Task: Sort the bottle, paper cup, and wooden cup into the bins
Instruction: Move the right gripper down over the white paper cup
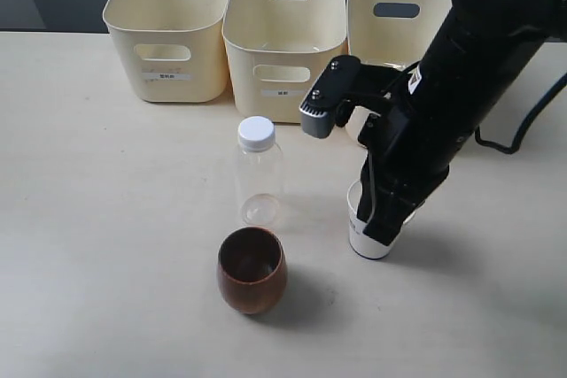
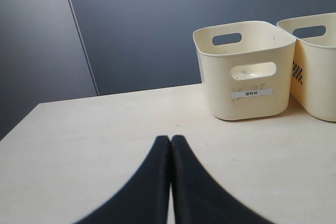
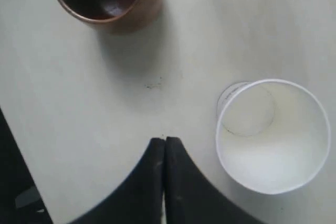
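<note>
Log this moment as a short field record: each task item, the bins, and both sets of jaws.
bottle: upright on the table, cap on, before the middle bin
wooden cup: upright, empty, in front of the bottle
paper cup: upright, empty, not gripped
bins: three in a row at the back; all three items outside them
left gripper: jaws shut, empty
right gripper: jaws shut, empty, beside the paper cup

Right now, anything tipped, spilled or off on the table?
Nothing tipped or spilled: the bottle, wooden cup and paper cup all stand upright. One oddity: the right gripper is shut beside the paper cup, not around it.
</note>
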`<state>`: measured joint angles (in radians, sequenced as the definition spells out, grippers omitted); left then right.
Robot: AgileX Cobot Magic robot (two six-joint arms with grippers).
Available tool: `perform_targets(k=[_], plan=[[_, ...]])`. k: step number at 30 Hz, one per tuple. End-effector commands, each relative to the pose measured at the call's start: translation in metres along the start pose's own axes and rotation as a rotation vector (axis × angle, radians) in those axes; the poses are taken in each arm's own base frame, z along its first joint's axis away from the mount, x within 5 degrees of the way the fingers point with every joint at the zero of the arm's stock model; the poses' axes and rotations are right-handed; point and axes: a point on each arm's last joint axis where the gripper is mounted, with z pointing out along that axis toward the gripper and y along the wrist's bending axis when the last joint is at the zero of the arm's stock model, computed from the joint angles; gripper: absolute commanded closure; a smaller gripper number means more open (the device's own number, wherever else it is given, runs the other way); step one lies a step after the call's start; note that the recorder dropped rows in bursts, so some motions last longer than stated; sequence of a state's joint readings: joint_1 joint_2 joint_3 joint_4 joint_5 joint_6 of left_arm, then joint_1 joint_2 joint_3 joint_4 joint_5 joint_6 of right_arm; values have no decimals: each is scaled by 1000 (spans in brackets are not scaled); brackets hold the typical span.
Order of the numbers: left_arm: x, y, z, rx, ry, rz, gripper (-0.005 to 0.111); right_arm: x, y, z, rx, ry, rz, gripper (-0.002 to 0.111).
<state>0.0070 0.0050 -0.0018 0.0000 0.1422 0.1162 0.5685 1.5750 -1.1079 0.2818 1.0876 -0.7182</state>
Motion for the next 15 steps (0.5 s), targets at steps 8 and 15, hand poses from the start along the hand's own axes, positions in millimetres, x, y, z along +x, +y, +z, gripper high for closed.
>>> perform_targets(k=[8,15], plan=[[0,0,0,-2,-10,-2,107,-4,-8,2,75,-20,-30,109],[0,0,0,-2,-10,-2,107,-4,-8,2,75,-18,-15,109]])
